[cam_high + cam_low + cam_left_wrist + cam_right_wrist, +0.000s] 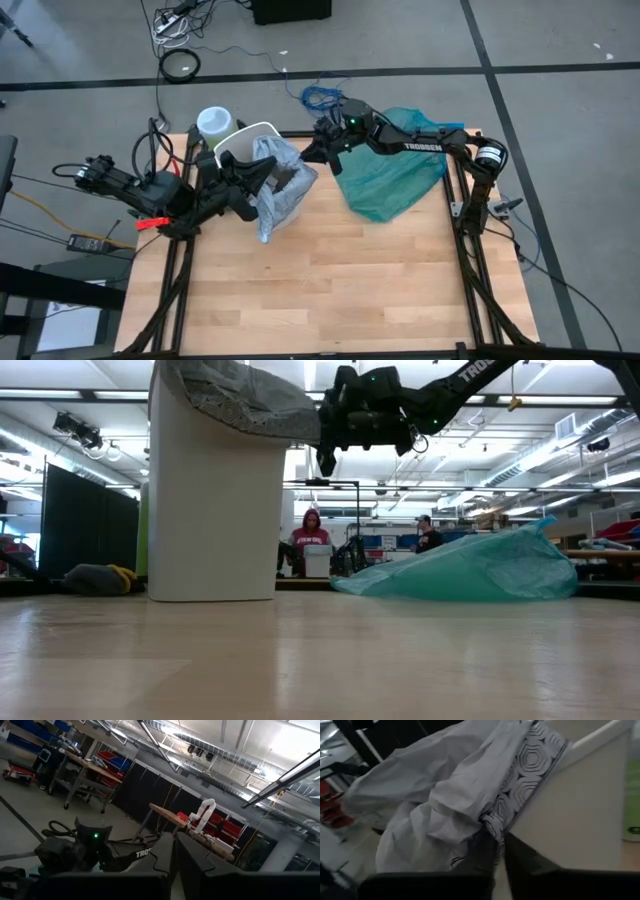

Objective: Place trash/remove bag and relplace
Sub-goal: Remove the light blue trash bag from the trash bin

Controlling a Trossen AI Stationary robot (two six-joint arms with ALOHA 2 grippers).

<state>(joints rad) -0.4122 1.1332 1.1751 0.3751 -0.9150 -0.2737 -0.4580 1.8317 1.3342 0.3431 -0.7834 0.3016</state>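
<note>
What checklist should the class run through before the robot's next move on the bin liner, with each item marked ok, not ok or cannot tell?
1. Right pincer at the liner's edge, by the bin's rim: ok.
2. Right pincer fingers closed on the liner: ok, they meet at its hem in the right wrist view.
3. Left pincer shut and holding the liner's other side: cannot tell whether it grips plastic.
4. Bin upright on the table: not ok, it leans.
5. Liner free of the bin: not ok, it still drapes over the rim.
6. Teal bag out of the way: ok, it lies beside the bin.
</note>
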